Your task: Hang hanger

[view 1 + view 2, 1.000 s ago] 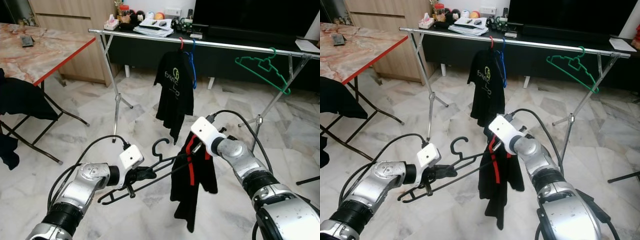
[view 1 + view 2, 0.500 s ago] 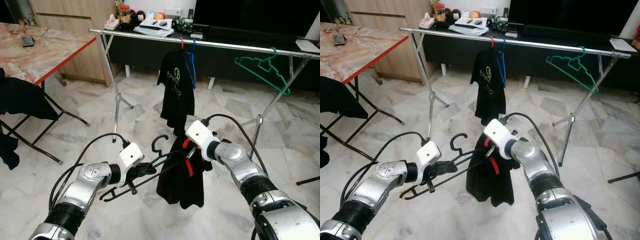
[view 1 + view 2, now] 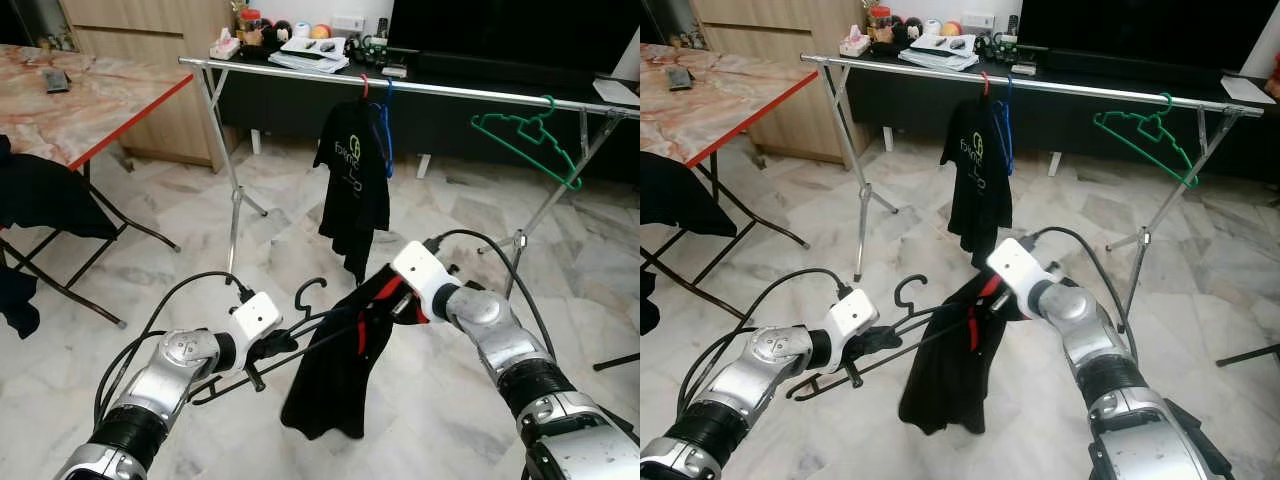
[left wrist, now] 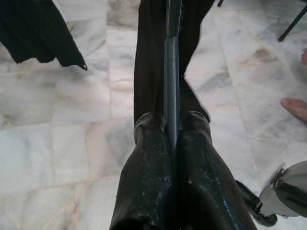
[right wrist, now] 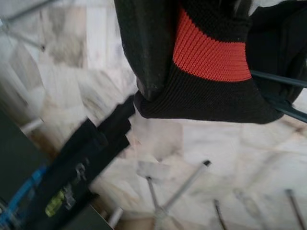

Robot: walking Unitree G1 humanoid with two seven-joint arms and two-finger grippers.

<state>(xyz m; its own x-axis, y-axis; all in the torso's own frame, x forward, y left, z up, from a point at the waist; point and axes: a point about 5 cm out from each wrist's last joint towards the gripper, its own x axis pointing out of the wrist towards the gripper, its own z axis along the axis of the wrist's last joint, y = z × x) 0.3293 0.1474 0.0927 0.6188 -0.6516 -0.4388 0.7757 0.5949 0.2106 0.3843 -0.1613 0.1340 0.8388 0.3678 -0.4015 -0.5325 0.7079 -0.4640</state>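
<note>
My left gripper is shut on the bar of a black hanger, whose hook points up. In the left wrist view its fingers clamp the hanger bar. My right gripper is shut on the red-trimmed collar of a black garment. The garment drapes off the hanger's right end toward the floor. Behind stands a silver clothes rail with a black T-shirt, a blue hanger and a green hanger on it.
A marble-topped table with a red edge and a folding chair draped in dark cloth stand at the left. The rail's legs splay over the marble floor. A dark bench with clutter sits behind the rail.
My right gripper has barely moved, and the garment now hangs further to the left. The left gripper and hanger have dipped slightly.
</note>
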